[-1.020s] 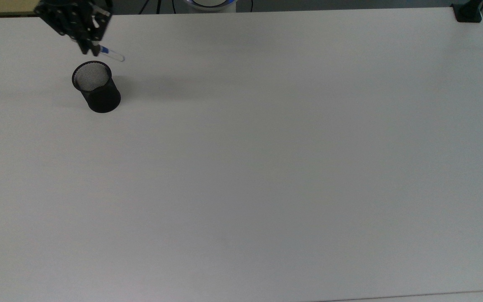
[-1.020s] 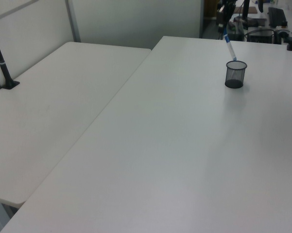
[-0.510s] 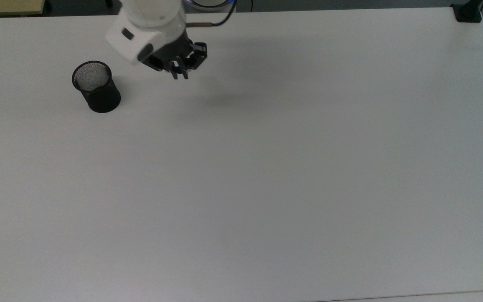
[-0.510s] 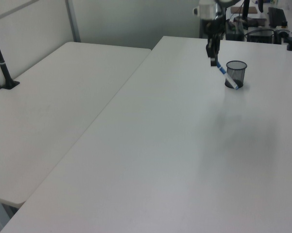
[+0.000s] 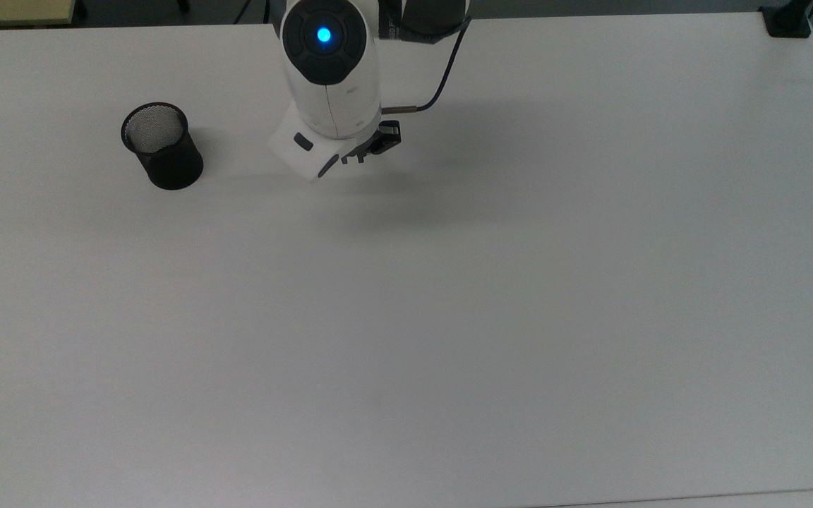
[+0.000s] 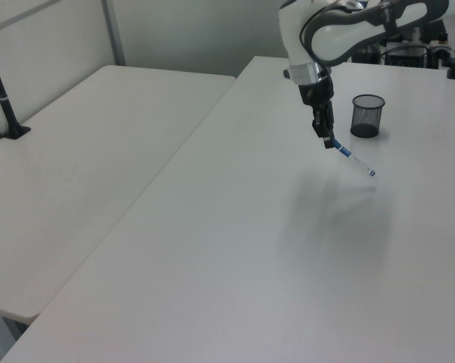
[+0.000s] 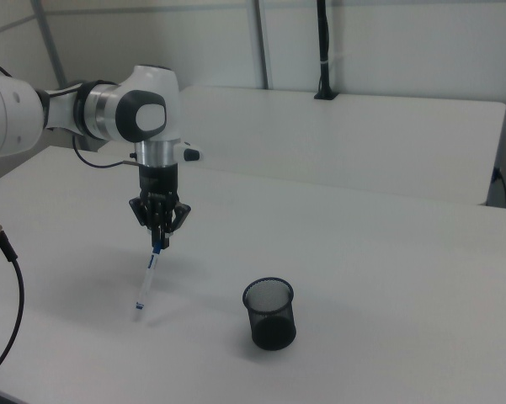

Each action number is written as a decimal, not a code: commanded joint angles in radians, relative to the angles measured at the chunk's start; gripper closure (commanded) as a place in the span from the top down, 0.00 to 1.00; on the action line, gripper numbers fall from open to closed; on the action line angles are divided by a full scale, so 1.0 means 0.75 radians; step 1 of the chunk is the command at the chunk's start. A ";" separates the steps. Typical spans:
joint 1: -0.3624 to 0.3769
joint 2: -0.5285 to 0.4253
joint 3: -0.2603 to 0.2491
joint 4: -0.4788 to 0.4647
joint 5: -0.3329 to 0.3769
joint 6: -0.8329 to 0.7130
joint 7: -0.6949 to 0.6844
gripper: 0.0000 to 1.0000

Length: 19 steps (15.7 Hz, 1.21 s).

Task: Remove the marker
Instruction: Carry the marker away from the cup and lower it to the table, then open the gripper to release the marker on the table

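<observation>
Looking down in the top view, the white arm [image 5: 329, 77] covers most of the gripper [image 5: 357, 156], which pokes out dark beneath the wrist over the worktop [image 5: 491, 296], nearer its far edge than its near one; the fingers cannot be made out here. The black mesh cup [image 5: 162, 147] stands upright toward the top view's left, well apart from the arm.

In the left view, the gripper [image 6: 326, 139] points down, clenched on the blue capped end of the marker [image 6: 354, 157]. The marker hangs tilted, its lower tip slanting toward the left view's right, close above the worktop [image 6: 235, 249]; whether the tip touches cannot be told. The mesh cup [image 6: 367, 115] sits beyond it, nearer the far edge.

In the right view, the gripper [image 7: 158, 240] grips the marker [image 7: 146, 282] by its top, the white barrel slanting down toward the right view's left. The cup [image 7: 270, 313] stands apart around the right view's middle, near the worktop's [image 7: 387, 278] front edge.
</observation>
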State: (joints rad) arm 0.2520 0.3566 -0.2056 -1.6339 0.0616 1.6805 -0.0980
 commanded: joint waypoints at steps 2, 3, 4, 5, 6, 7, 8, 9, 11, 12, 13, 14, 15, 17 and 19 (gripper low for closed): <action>0.040 0.058 -0.008 0.004 -0.035 0.101 0.102 0.22; 0.042 0.071 0.006 0.002 -0.043 0.128 0.120 0.26; 0.040 0.077 0.012 0.002 -0.047 0.146 0.135 0.29; 0.040 0.079 0.012 0.002 -0.047 0.166 0.155 0.33; 0.040 0.079 0.012 0.002 -0.047 0.187 0.180 0.38; 0.040 0.079 0.012 0.000 -0.047 0.197 0.194 0.45; 0.038 0.075 0.012 0.002 -0.047 0.199 0.204 0.51; 0.036 0.065 0.012 0.002 -0.047 0.197 0.210 0.57; 0.026 0.024 0.014 0.004 -0.049 0.193 0.255 0.72; 0.018 -0.007 0.016 0.004 -0.068 0.191 0.280 0.82; 0.012 -0.044 0.016 0.002 -0.090 0.189 0.292 0.96; -0.015 -0.084 0.026 0.002 -0.098 0.183 0.298 1.00; -0.059 -0.131 0.065 0.000 -0.098 0.181 0.298 1.00; -0.180 -0.225 0.155 -0.010 -0.098 0.153 0.298 1.00; -0.223 -0.301 0.182 -0.010 -0.098 0.087 0.298 1.00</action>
State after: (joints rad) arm 0.1620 0.2494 -0.1345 -1.6015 0.0029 1.8061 0.1031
